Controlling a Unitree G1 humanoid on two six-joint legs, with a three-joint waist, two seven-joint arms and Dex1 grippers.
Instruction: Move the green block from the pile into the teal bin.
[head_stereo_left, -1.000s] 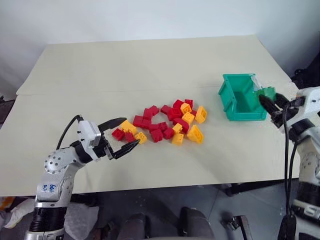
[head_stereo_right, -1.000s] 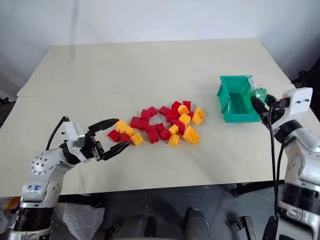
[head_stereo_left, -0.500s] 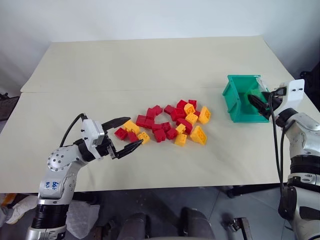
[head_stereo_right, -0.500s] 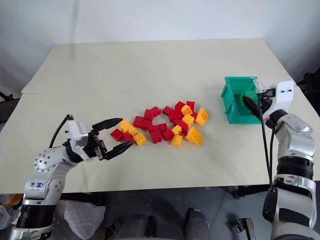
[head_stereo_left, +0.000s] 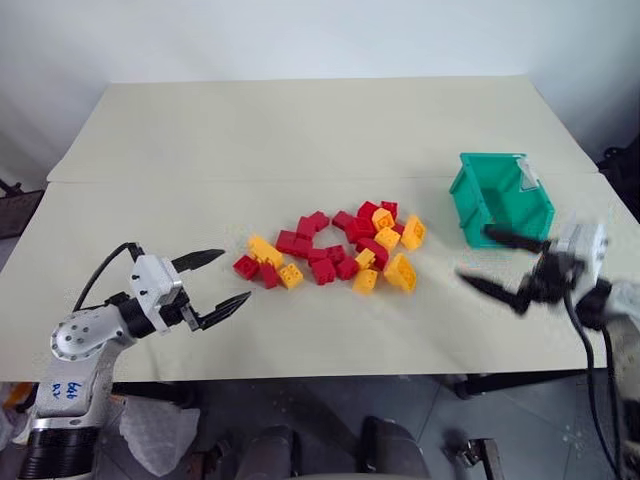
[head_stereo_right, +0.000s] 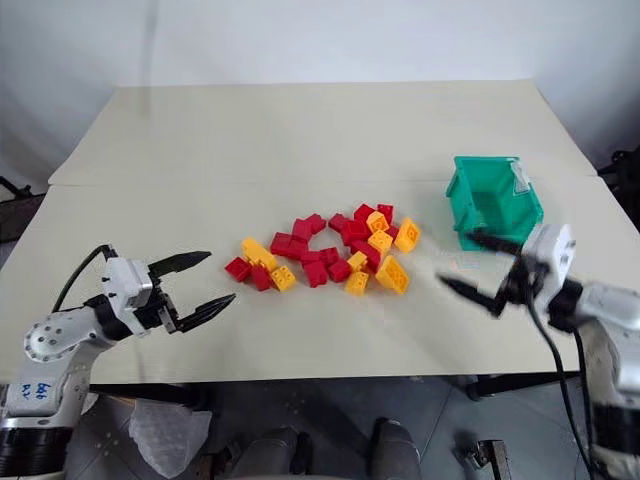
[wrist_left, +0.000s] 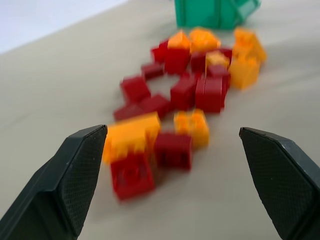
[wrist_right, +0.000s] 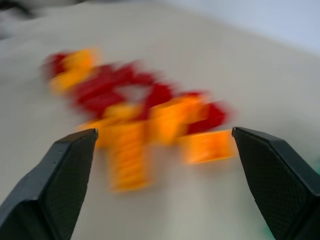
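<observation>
The pile of red and yellow-orange bricks lies mid-table. To its right stands the teal bin, its sloped opening toward the far right and a white label on the rim. The green block is hidden from view. My left gripper hovers open just left of the pile, pointing at it, with nothing between its fingers. My right gripper stands wide open and empty in front of the bin, turned toward the pile. The left wrist view looks across the pile to the bin. The right wrist view shows the pile blurred.
The beige table stretches far behind the pile, with a seam across it. Its front edge runs just below both grippers. A white wall backs the table.
My right gripper held the green block beside the bin, passed over the bin, then drew back toward the front edge, swung to face the pile and opened wide. My left gripper slid left, away from the pile.
</observation>
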